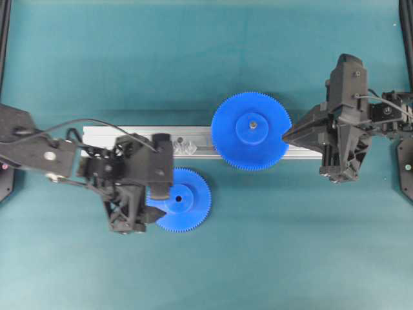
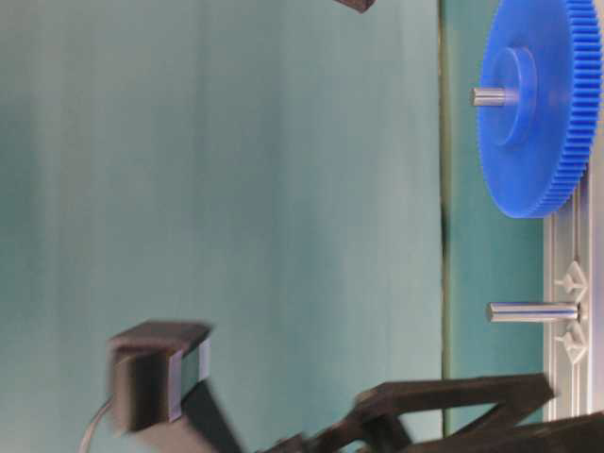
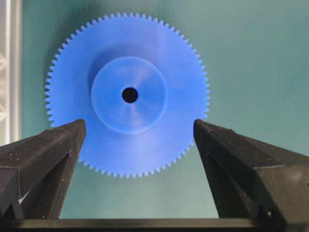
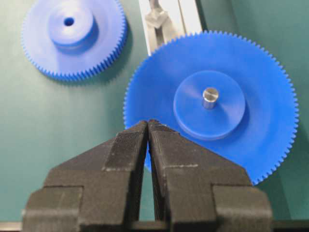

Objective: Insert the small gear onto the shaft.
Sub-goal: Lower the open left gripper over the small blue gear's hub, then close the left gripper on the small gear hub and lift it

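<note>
The small gear [image 1: 181, 199] is lying flat on the green desk [image 1: 290, 245], hub up, just in front of the aluminium rail [image 1: 129, 134] in the overhead view. The left end effector [image 3: 140, 126] is hanging over it with its jaws standing wide apart — one tip at each side of the gear's near rim, nothing gripped. The shaft [image 2: 531, 311] is standing bare on the rail, beside the larger gear [image 1: 251, 131], which is sitting on its own pin. The right end effector [image 4: 147, 123] is hovering at that gear's edge, its jaws pressed together — empty.
</note>
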